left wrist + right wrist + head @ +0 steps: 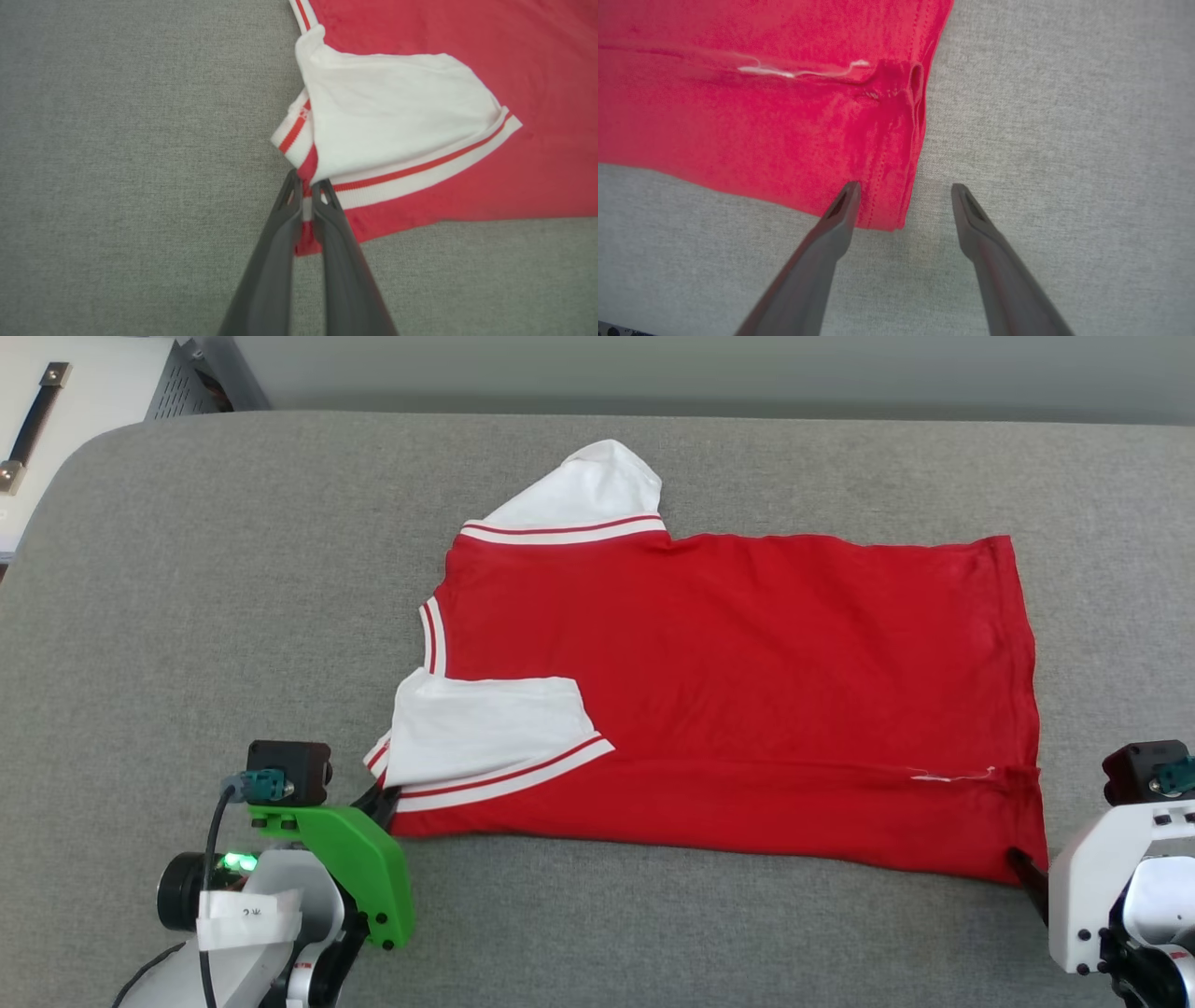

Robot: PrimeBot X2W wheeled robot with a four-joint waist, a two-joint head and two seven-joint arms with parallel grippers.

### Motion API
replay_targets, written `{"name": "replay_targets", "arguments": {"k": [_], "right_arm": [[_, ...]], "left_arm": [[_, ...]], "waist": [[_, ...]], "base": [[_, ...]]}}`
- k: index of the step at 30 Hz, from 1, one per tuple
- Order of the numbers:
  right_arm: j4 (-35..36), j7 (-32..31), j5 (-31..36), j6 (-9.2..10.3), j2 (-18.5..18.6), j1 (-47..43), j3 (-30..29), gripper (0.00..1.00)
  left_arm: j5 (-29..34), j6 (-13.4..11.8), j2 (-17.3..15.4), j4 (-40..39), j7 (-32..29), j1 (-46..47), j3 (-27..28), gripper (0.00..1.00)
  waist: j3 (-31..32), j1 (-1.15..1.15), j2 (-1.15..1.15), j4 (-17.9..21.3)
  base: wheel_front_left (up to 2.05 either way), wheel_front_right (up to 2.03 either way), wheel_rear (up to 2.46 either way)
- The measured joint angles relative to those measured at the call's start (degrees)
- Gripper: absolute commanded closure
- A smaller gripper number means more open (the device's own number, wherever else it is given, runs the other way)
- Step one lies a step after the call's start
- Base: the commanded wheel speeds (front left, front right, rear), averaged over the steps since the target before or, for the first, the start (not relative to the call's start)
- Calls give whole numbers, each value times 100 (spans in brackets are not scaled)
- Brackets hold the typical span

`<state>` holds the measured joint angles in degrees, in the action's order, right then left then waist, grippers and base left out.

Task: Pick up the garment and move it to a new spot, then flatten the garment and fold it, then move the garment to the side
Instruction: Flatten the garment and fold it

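The shirt [728, 691] lies spread on the grey padded table [233, 569], which reaches out past it on every side. Its collar [431, 635] points to the robot's left and its hem [1022, 663] to the right. The white sleeve on the shirt's near side [485, 728] is folded in over the red body, while the far sleeve [588, 490] sticks out from the shirt's far edge. A side seam with a loose white thread [952, 775] runs along the top of the cloth close to the shirt's near edge, so that edge seems rolled over rather than flat.

The left gripper [306, 186] is clamped on the shirt's near shoulder corner, with striped trim and red cloth pinched between its fingers. The right gripper [903, 189] is at the shirt's near hem corner with its fingers apart: one tip is over the red cloth and the other over bare table just beside it. I cannot tell whether either tip touches. With one gripper on each near corner, this looks like getting ready to take the near edge and carry it across the shirt as a fold, or to pull it straight. The right side has yet to close.

Past the shirt's far left, off the table, are a white cabinet with a dark handle [37, 420] and a grey vented box [182, 387], both well apart from the shirt. Nothing lies on or beside the shirt to block a fold. The tucked sleeve and rolled seam are what could bunch.
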<state>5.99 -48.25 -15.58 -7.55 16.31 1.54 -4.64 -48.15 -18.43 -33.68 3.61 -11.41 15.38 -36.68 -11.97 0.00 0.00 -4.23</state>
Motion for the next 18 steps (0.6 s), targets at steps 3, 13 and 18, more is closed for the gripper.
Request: {"name": "replay_targets", "arguments": {"k": [3, 13, 18], "right_arm": [[-179, -52, 10, 0, -94, 103, 25, 0], [-638, -97, 127, 1, -168, 270, 168, 100], [-787, -14, 141, 0, -166, 339, 166, 100]], "left_arm": [[24, -33, -33, -143, -26, 3, -1, 100], [75, -48, -38, -250, -52, 9, -63, 100], [75, -44, -45, -191, -96, 8, -122, 100]], "waist": [[-70, 0, 0, -33], [-270, 0, 0, -119], [-209, 0, 0, -108]], "base": [[0, 0, 0], [0, 0, 0], [0, 0, 0]]}}
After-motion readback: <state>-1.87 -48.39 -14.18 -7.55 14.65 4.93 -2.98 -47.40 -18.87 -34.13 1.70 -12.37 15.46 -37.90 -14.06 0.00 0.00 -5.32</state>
